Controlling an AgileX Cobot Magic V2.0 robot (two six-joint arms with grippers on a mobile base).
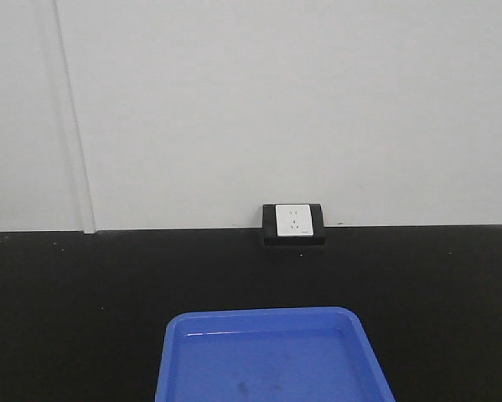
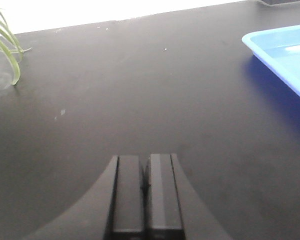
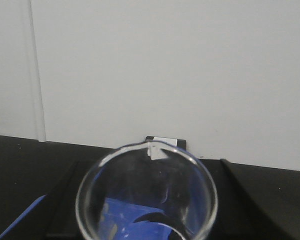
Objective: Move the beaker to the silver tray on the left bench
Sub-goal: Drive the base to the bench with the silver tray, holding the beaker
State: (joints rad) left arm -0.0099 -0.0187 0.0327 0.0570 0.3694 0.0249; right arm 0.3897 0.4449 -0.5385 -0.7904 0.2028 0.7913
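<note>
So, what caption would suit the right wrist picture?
Clear glass beaker in the right gripper, blue plastic tray beyond it.

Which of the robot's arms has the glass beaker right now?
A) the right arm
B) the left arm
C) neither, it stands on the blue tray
A: in the right wrist view the beaker sits between the dark fingers of the right gripper, while the left gripper is shut on nothing above the black bench.

beaker (image 3: pixel 147 197) before the tray (image 1: pixel 259 316), which lies on the bench (image 1: pixel 75 301) before the socket (image 1: pixel 294 221).
</note>
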